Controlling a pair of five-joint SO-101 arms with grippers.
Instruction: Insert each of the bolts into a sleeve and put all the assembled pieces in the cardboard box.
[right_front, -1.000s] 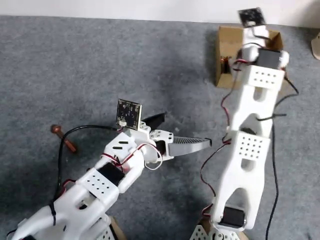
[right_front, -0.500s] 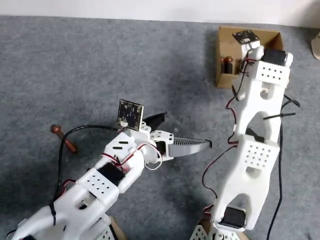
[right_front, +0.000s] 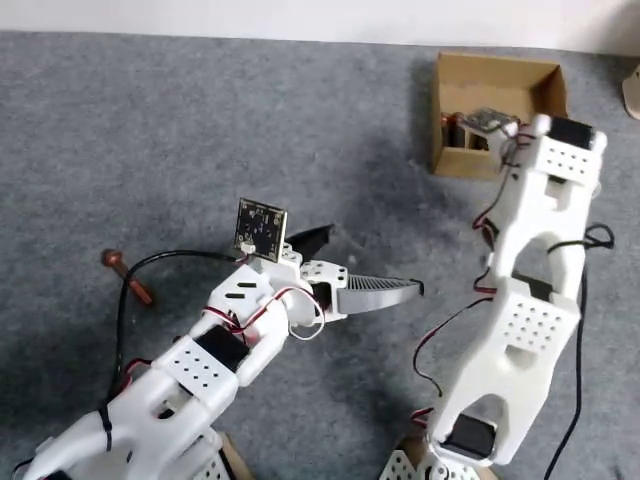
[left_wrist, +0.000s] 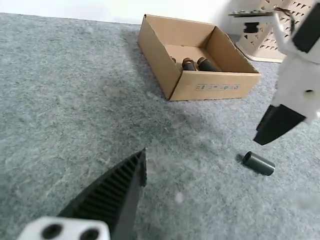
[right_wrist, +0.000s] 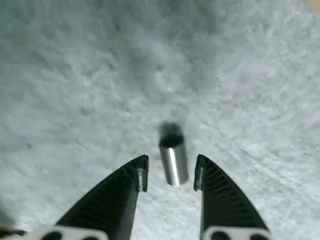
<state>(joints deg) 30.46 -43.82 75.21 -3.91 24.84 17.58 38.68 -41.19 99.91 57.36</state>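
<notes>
A dark metal sleeve (right_wrist: 173, 157) lies on the grey carpet between the tips of my right gripper (right_wrist: 171, 175), which is open and not touching it. The left wrist view has the same sleeve (left_wrist: 258, 163) just under the right arm's black finger (left_wrist: 277, 125). The cardboard box (right_front: 495, 75) stands at the far right with several assembled pieces (left_wrist: 192, 62) inside. A rusty bolt (right_front: 125, 275) lies alone at the far left. My left gripper (right_front: 375, 260) hovers open over mid-table, nothing in it.
A white perforated basket (left_wrist: 265, 45) stands behind the box. The right arm (right_front: 525, 290) stretches along the right side and covers the sleeve from above. A black cable (right_front: 135, 290) loops beside the bolt. Bare carpet lies between bolt and box.
The right arm drew back from over the box and its wrist came down on the near side of it. The left arm stayed still.
</notes>
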